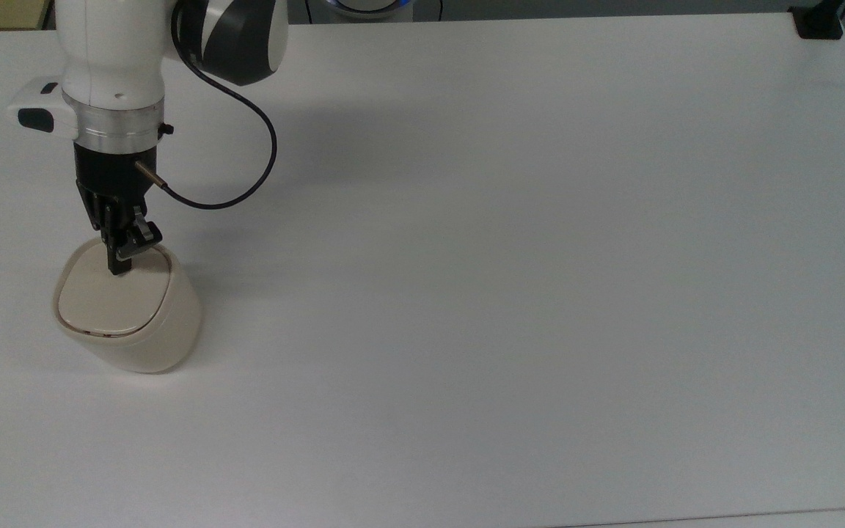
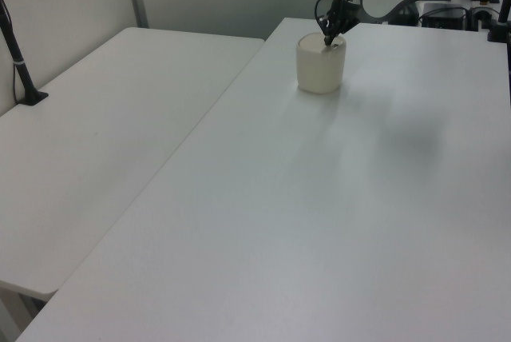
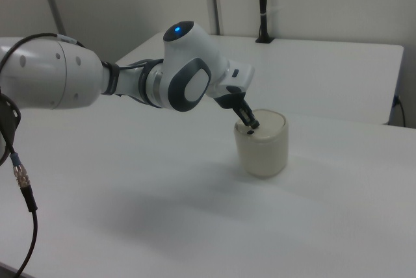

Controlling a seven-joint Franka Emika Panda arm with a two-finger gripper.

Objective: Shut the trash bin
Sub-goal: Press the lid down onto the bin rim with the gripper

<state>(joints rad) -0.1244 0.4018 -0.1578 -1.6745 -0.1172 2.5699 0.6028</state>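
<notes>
The cream trash bin [image 1: 136,323] [image 2: 320,66] [image 3: 263,145] stands upright at the top view's left. Its flat lid [image 1: 103,297] lies level in the rim, with just a thin dark seam around it. My gripper [image 1: 119,268] [image 2: 328,38] [image 3: 253,126] is shut, its fingertips pressed together and resting on the far part of the lid. Nothing is held between the fingers.
The white table [image 1: 510,257] stretches wide to the top view's right of the bin. A black cable [image 1: 246,176] loops out from the wrist. A second white table [image 2: 104,142] adjoins on the left view's left, with a black post [image 2: 20,62] on it.
</notes>
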